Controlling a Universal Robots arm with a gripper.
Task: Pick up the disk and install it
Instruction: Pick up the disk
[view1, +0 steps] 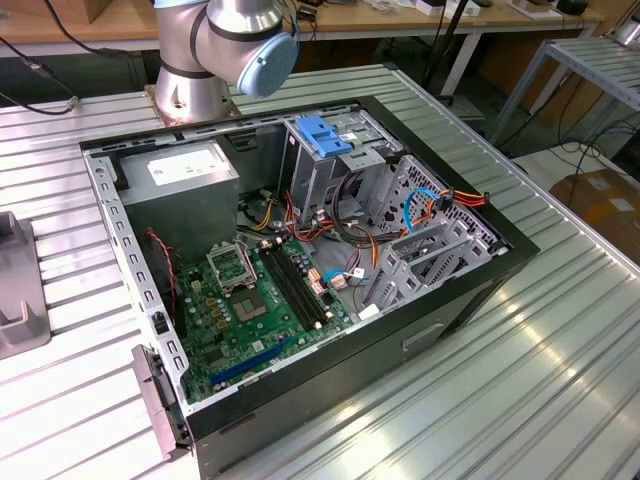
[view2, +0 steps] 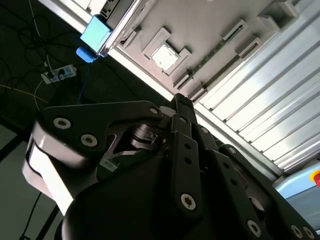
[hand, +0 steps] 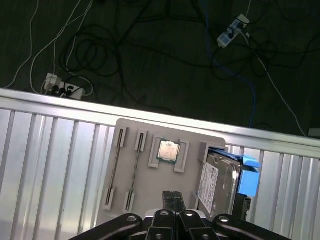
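The disk (hand: 218, 183), a grey metal drive with a white label and blue side rails, stands on its edge in a slot at one end of a grey holder tray (hand: 150, 185) in the first wrist view. My gripper (hand: 174, 196) hovers above the tray's middle, off to the side of the disk and not touching it. Its fingers are shut together with nothing between them. In the second wrist view the disk's blue rail (view2: 95, 33) shows beyond the gripper's body (view2: 180, 150). The open computer case (view1: 300, 260) lies on the table in the exterior view.
The tray also holds a processor chip (hand: 168, 150) and two thin memory slots (hand: 116, 170). Beyond the table edge, cables and power strips (hand: 65, 87) lie on the dark floor. In the case sit a motherboard (view1: 250, 300), a power supply (view1: 185, 175) and a blue drive bay (view1: 325, 135).
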